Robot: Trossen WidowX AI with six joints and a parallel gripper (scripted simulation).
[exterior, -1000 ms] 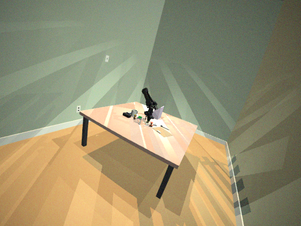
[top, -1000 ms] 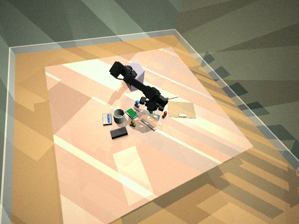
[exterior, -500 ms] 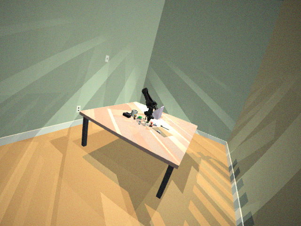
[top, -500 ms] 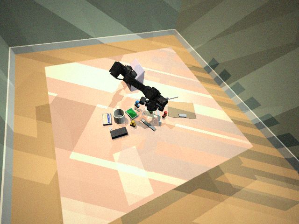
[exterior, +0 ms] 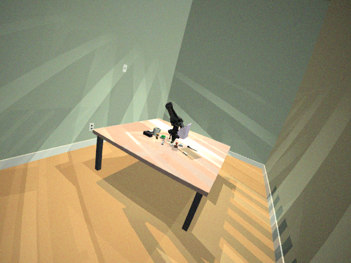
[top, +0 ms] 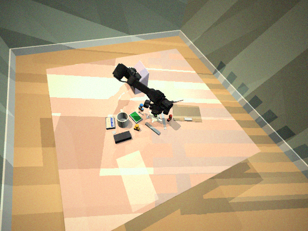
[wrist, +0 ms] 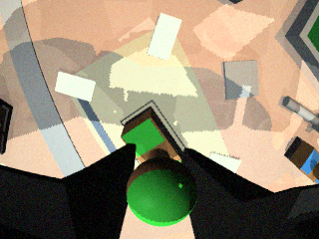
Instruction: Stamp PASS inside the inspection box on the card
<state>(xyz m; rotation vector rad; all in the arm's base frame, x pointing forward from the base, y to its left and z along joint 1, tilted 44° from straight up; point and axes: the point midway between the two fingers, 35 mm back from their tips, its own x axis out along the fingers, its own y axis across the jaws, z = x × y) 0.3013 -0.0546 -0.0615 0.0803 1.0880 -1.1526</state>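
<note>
My gripper (wrist: 159, 154) (top: 155, 114) (exterior: 173, 138) is shut on the PASS stamp (wrist: 159, 193), which has a round green knob and a square green base. It points down at the pale card (wrist: 154, 76) (top: 156, 120) in the middle of the table. The stamp's base lies against the corner of the dark outlined inspection box (wrist: 166, 122). I cannot tell whether the base touches the card. The green ink pad (top: 135, 116) (wrist: 314, 30) lies to the left of the card in the top view.
A red stamp (top: 170, 117), a blue stamp (top: 141, 107) and a yellow stamp (top: 136, 127) stand around the card. A grey cup (top: 122, 120), a black box (top: 122, 136), a grey bar (top: 152, 128), a cardboard sheet (top: 186, 112) and a lilac block (top: 141, 74) are close by.
</note>
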